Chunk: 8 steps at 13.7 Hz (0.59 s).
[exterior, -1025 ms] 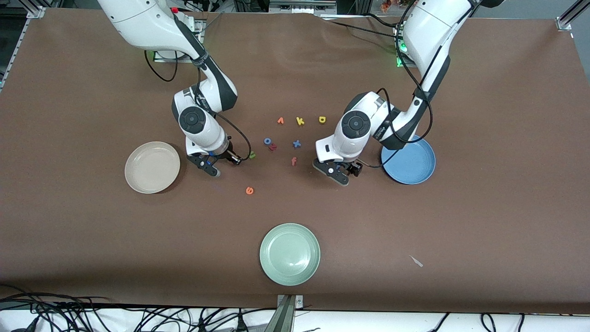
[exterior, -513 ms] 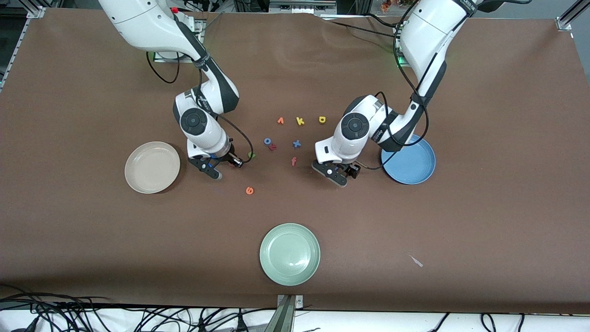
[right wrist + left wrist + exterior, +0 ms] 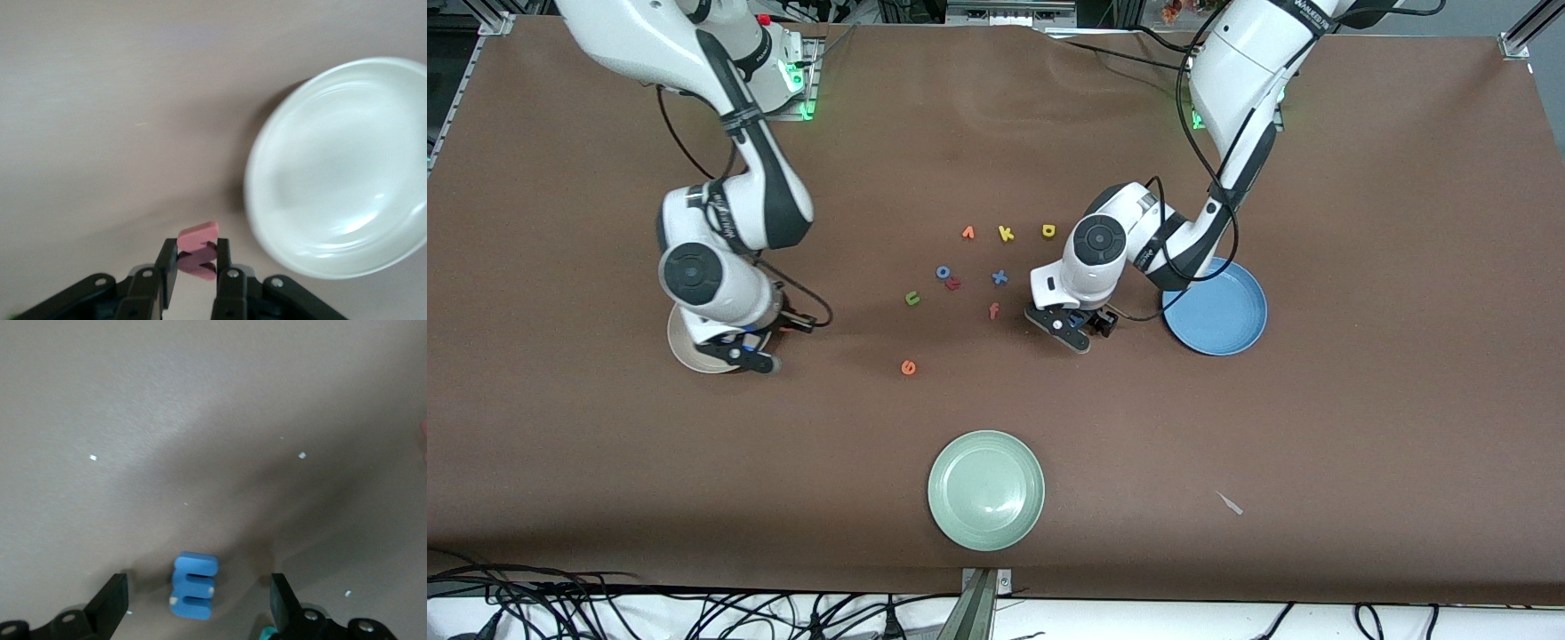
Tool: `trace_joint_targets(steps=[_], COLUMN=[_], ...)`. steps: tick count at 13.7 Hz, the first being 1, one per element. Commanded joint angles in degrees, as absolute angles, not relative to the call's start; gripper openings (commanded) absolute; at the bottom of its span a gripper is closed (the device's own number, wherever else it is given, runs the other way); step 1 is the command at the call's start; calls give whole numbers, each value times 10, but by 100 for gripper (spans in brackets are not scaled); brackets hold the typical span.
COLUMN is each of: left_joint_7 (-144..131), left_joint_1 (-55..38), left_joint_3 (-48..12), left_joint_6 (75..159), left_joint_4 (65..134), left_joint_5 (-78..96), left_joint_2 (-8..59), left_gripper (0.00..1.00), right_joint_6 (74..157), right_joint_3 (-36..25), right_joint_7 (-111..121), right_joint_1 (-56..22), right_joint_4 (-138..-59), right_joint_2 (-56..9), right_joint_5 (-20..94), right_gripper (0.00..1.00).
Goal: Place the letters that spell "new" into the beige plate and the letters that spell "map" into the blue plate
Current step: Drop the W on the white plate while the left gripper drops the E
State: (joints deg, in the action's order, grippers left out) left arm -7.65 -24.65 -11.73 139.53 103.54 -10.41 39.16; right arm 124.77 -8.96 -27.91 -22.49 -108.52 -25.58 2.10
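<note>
My right gripper (image 3: 743, 358) is shut on the pinkish-red w (image 3: 198, 235), which stands between its fingers (image 3: 197, 250). It hangs just beside the rim of the beige plate (image 3: 333, 173), and the arm hides most of that plate (image 3: 679, 348) in the front view. My left gripper (image 3: 1074, 331) is low over the table beside the blue plate (image 3: 1218, 311), open, with the light-blue m (image 3: 193, 587) lying untouched between its fingers (image 3: 197, 581). The green n (image 3: 912, 298), orange e (image 3: 908, 366) and yellow p (image 3: 1048, 231) lie on the table.
Other loose letters lie mid-table: yellow k (image 3: 1006, 233), blue o (image 3: 943, 272), red z (image 3: 953, 284), blue x (image 3: 1000, 277), orange f (image 3: 993, 310). A pale green plate (image 3: 985, 489) sits near the front edge.
My right arm has carried the w from beside the green n to the beige plate's rim, uncovering the n. My left gripper has shifted slightly toward the loose letters.
</note>
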Motion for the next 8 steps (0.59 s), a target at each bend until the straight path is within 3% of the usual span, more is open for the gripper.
trace_joint_targets(steps=[1, 3, 4, 5, 6, 8], left_joint_7=[-92, -91, -91, -90, -89, -87], left_joint_1=[-251, -255, -255, -254, -249, -248], left_joint_3=[-113, -113, -113, -113, -113, -113], left_joint_6=[1404, 1402, 1401, 1398, 1396, 1373], left_joint_4=[1043, 1044, 1044, 1042, 1041, 1037], left_joint_5=[-125, -125, -125, -125, -125, -125], left_joint_2=[384, 382, 380, 374, 371, 357], left_gripper=[35, 2, 0, 0, 0, 0], right_joint_6=[1299, 1312, 1316, 1321, 1322, 1306], right_joint_3=[-135, -167, -174, -176, -176, -173], right_joint_7=[-167, -97, -85, -81, -89, -89], right_joint_1=[-231, -229, -229, -226, -217, -218], right_joint_4=[-1154, -1165, -1166, -1167, -1165, -1147], right_joint_2=[-229, -229, -232, -237, -246, -243], right_joint_5=[29, 30, 30, 31, 32, 44], right_gripper=[0, 0, 0, 20, 95, 100])
